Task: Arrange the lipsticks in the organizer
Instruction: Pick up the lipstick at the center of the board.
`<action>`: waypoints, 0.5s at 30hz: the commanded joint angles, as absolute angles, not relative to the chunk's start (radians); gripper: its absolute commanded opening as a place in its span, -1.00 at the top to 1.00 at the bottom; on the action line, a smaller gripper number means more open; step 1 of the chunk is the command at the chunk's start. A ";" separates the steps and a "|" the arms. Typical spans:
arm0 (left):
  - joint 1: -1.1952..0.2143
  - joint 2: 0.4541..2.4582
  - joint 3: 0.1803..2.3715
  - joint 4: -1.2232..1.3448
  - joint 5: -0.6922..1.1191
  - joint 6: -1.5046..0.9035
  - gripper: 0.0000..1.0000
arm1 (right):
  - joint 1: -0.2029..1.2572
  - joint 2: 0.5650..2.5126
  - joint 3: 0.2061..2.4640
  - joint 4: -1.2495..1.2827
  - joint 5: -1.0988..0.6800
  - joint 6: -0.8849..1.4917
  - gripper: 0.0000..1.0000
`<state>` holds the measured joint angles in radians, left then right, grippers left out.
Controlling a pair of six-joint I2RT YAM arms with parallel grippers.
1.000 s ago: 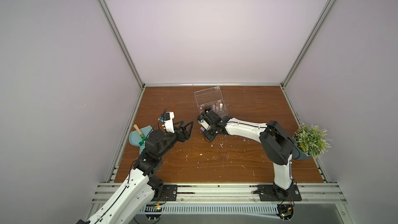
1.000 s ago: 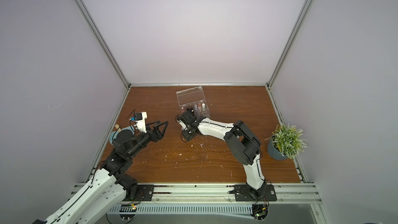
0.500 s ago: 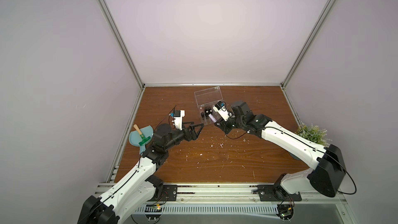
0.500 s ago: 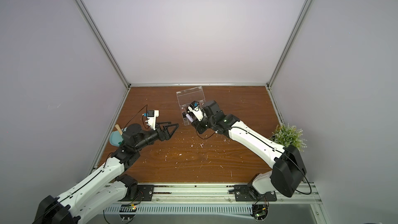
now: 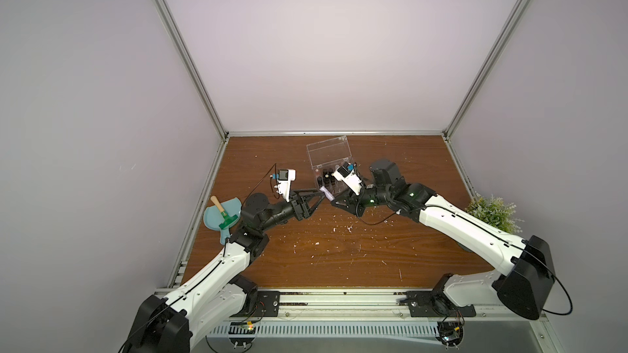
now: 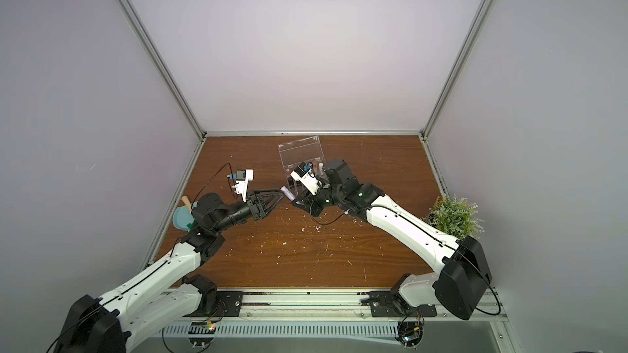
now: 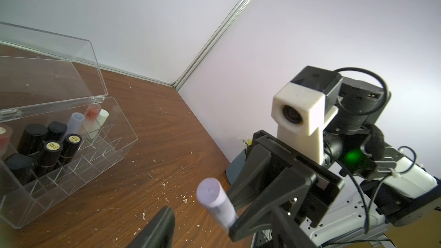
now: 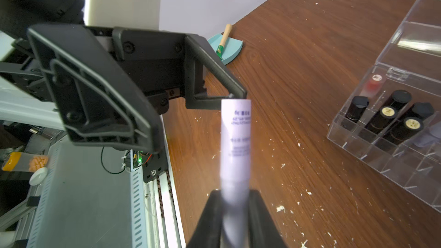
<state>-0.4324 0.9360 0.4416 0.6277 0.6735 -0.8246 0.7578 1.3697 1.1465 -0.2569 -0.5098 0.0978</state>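
Since half a second ago, swung off the organizer (image 5: 329,159) and out over the table (image 5: 339,252): right gripper (image 5: 333,200), now tip to tip with left gripper (image 5: 319,198), itself pushed forward. Pinched shut on one end of the lilac lipstick (image 8: 235,139), in the air just in front of the organizer. Left fingers (image 8: 222,75) parted, gripping nothing, one tip at the tube's free end. Matte lilac, flat-capped, small dark print.

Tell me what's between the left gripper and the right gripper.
A lilac lipstick: the right gripper is shut on one end, its free end reaching one finger of the open left gripper. The right wrist view shows this plainly.
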 commanded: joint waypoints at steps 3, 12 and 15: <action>-0.422 0.949 0.455 0.672 0.724 -0.835 -0.34 | 0.762 1.359 1.151 -0.206 -0.570 0.117 0.69; -0.422 0.937 0.444 0.675 0.719 -0.834 -0.23 | 0.764 1.373 1.143 -0.206 -0.592 0.115 0.68; -0.422 0.940 0.444 0.680 0.718 -0.838 -0.12 | 0.765 1.373 1.139 -0.203 -0.591 0.113 0.68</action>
<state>-0.4320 0.9489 0.4412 0.6487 0.6998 -0.8402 0.7601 1.3750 1.1465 -0.2340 -0.5579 0.1055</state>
